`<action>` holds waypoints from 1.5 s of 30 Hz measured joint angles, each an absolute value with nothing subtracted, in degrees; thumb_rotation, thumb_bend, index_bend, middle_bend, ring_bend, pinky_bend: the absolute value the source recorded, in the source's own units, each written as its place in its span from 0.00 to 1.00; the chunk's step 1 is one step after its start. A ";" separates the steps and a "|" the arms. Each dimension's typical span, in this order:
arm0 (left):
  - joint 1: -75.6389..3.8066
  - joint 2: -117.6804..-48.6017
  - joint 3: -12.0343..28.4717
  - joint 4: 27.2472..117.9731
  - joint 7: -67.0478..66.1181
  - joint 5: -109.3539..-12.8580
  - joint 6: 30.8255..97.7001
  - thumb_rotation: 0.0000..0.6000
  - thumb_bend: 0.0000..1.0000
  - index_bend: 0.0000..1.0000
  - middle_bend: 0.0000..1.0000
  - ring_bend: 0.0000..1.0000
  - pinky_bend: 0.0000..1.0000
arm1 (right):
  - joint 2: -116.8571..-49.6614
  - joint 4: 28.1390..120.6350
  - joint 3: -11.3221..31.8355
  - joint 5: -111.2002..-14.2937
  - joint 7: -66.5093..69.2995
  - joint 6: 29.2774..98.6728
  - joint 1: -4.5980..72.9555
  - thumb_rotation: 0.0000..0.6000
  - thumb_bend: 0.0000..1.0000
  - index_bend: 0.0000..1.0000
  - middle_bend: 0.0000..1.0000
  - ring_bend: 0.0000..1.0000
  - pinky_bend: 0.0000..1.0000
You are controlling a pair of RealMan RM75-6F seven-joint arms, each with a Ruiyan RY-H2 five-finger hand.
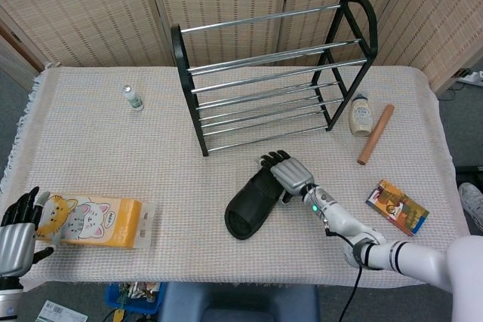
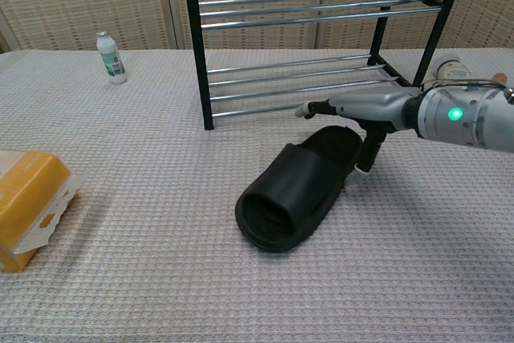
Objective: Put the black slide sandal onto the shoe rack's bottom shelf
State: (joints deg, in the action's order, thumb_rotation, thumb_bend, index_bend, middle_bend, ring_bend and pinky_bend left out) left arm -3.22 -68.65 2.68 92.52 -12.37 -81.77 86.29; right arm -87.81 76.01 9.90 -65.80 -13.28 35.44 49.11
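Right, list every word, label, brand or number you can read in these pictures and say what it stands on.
No text can be read in either view.
Orange tissue pack: cartoon cats on its face, no lettering resolves.
Small bottle: a green and white label, too small to read.
Colourful box: busy print, blurred.
Cream bottle lying beside the shoe rack: label blurred.
Black slide sandal: no marking shows.
Right hand: only a green light on the wrist.

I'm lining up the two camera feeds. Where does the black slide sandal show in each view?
Head view: black slide sandal lies below centre, before the shoe rack.
Chest view: sandal lies centre, under the right hand.
Shared landmark: the shoe rack's front left post.
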 measured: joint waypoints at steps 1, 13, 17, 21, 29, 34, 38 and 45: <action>-3.18 -68.61 2.67 92.56 -12.34 -81.77 86.31 1.00 0.32 0.10 0.00 0.00 0.15 | -88.08 75.44 9.90 -65.53 -13.47 35.19 49.43 1.00 0.01 0.00 0.05 0.00 0.00; -3.17 -68.42 2.68 93.01 -12.73 -81.58 86.06 1.00 0.32 0.10 0.00 0.00 0.15 | -88.05 72.67 7.88 -58.88 -16.09 30.84 52.79 1.00 0.02 0.00 0.09 0.00 0.00; -3.24 -68.50 2.68 92.96 -12.71 -81.80 86.08 1.00 0.32 0.10 0.00 0.00 0.15 | -86.80 74.57 6.97 -58.65 -16.13 31.76 52.40 1.00 0.02 0.00 0.10 0.00 0.00; -3.22 -68.59 2.58 92.67 -12.53 -81.82 85.92 1.00 0.32 0.10 0.00 0.00 0.15 | -84.71 77.96 5.55 -59.88 -15.29 34.37 50.24 1.00 0.02 0.00 0.11 0.00 0.00; -3.32 -68.69 2.65 92.63 -12.63 -82.09 86.03 1.00 0.32 0.10 0.00 0.00 0.15 | -80.92 83.31 2.44 -65.23 -10.76 39.16 45.04 1.00 0.02 0.00 0.12 0.00 0.00; -3.49 -68.59 2.64 93.23 -12.93 -82.69 86.14 1.00 0.32 0.10 0.00 0.00 0.15 | -81.20 82.86 2.26 -67.20 -11.24 44.78 42.93 1.00 0.02 0.00 0.08 0.00 0.02; -3.43 -68.44 2.66 93.43 -13.40 -82.51 86.24 1.00 0.32 0.10 0.00 0.00 0.15 | -82.02 82.84 2.66 -66.30 -12.71 45.39 42.60 1.00 0.03 0.00 0.06 0.00 0.04; -3.30 -68.50 2.58 93.39 -13.32 -82.31 86.17 1.00 0.32 0.10 0.00 0.00 0.15 | -83.84 83.15 3.36 -62.38 -16.23 43.16 44.02 1.00 0.06 0.00 0.06 0.00 0.04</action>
